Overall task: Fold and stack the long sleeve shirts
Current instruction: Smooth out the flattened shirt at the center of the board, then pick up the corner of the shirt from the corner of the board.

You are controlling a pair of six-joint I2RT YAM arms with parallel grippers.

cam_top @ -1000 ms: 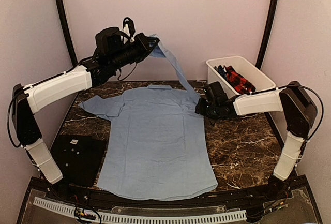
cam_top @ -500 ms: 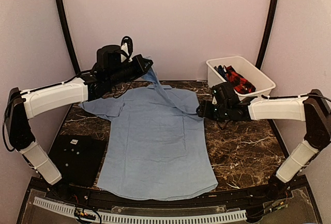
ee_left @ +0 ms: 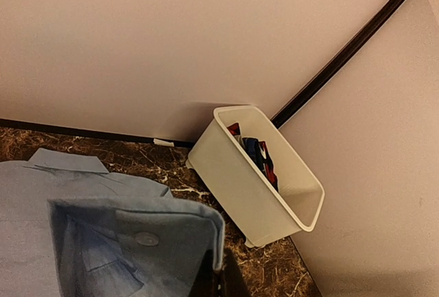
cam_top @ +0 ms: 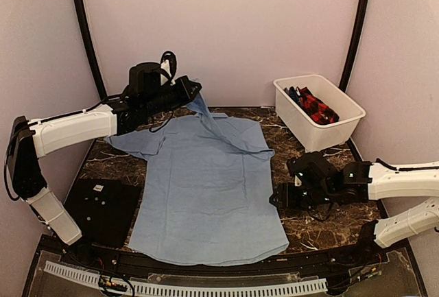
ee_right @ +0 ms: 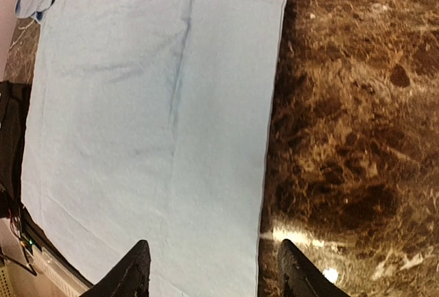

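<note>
no legible text anywhere, white tag [cam_top: 98, 188] on folded black shirt [cam_top: 113, 218] unreadable

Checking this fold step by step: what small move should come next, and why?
Probably the right gripper should move down to the shirt's lower right edge and close on it, while the left keeps holding the sleeve. The left gripper is shut on the cuff, held above the collar, and the sleeve slants across the upper body. The right gripper is open over the shirt's right edge, holding nothing.
</note>
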